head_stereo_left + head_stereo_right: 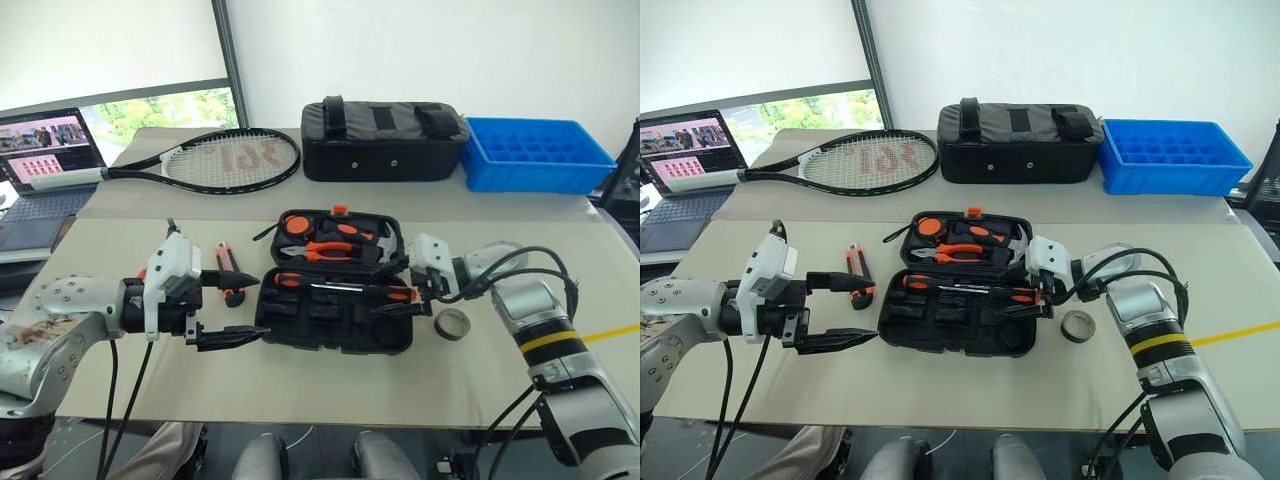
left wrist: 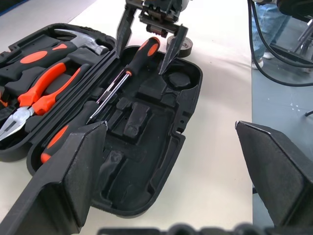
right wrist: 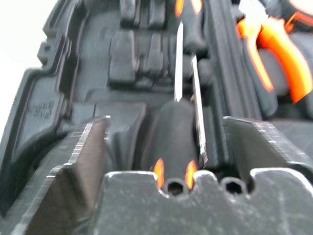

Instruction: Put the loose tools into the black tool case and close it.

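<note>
While the black tool case (image 1: 335, 310) lies open on the surface (image 1: 300, 380), the right gripper (image 2: 151, 41) hangs spread wide over a screwdriver (image 2: 128, 73) lying in it, holding nothing. The left gripper (image 1: 228, 308) gapes empty beside the case, near the utility knife (image 1: 228, 272).

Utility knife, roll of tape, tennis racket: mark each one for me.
utility knife (image 1: 859, 268), right eye view, on its orange-black body.
roll of tape (image 1: 1077, 325), right eye view, on its rim.
tennis racket (image 1: 232, 160), left eye view, on the strings.
</note>
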`<action>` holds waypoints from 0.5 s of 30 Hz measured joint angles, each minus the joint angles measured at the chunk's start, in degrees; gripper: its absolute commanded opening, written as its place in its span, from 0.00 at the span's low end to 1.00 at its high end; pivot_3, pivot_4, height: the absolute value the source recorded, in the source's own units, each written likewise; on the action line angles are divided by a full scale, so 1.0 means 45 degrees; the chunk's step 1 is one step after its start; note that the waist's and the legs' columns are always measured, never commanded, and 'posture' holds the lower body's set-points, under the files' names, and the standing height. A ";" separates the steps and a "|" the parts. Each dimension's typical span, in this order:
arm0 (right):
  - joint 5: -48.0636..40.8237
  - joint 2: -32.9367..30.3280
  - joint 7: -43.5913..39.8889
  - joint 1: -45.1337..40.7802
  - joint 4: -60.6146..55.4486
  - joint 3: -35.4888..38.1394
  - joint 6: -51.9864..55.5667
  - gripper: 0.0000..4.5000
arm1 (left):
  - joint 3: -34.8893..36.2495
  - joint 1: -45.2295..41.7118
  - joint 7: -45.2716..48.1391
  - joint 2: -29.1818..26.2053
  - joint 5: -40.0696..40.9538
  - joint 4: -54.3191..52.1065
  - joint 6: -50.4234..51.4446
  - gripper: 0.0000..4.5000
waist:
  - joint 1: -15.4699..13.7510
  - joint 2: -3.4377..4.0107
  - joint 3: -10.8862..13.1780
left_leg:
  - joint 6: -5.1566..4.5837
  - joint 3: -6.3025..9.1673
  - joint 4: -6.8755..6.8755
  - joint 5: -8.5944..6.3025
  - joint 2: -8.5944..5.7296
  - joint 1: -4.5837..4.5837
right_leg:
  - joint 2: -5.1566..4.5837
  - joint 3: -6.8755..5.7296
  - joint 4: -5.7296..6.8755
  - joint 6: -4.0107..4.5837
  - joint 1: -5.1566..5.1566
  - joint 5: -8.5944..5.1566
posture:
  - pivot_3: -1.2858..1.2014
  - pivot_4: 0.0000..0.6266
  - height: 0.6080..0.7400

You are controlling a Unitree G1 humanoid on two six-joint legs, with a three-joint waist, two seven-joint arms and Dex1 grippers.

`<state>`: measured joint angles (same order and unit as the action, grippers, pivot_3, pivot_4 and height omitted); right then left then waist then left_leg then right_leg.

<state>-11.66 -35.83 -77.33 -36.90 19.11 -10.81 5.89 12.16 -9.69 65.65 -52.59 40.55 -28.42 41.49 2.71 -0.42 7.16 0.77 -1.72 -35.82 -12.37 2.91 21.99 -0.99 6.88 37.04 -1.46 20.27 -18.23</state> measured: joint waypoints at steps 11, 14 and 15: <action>-0.1220 -0.0676 -0.0044 0.0288 -0.0537 0.1205 0.1313 0.83 | -0.0332 -0.0341 0.0054 -0.0144 -0.0009 0.0183 -0.0022 1.00 | -0.0109 0.0001 0.0001 | 0.0000 -0.0001 0.0005 0.0000 -0.0006 0.0007 | -0.0006 -0.0008 -0.0013 -0.0001 0.0000 -0.0001 | 0.52 0.24 0.75; -0.1221 -0.1436 -0.0650 0.0760 -0.0535 0.1343 0.1297 0.58 | -0.0436 -0.0360 0.0072 -0.0177 -0.0003 0.0203 -0.0027 1.00 | -0.0112 0.0002 0.0001 | 0.0000 -0.0008 0.0009 0.0000 -0.0012 0.0010 | -0.0015 -0.0008 -0.0019 0.0000 0.0004 -0.0002 | 0.52 0.24 0.75; -0.1213 -0.1651 -0.0860 0.0919 -0.0538 0.1351 0.1287 0.49 | -0.0442 -0.0362 0.0077 -0.0179 -0.0003 0.0206 -0.0029 1.00 | -0.0103 0.0000 0.0002 | -0.0001 -0.0008 0.0009 0.0000 -0.0012 0.0011 | -0.0015 -0.0009 -0.0019 0.0001 0.0004 -0.0003 | 0.52 0.24 0.75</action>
<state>-17.12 -43.26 -81.20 -32.77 16.69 -4.73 11.69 10.17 -11.32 66.00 -53.39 40.53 -27.49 41.36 2.25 -0.42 7.17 0.77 -1.76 -35.78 -12.38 2.85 22.04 -1.06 6.84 36.96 -1.46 20.29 -18.24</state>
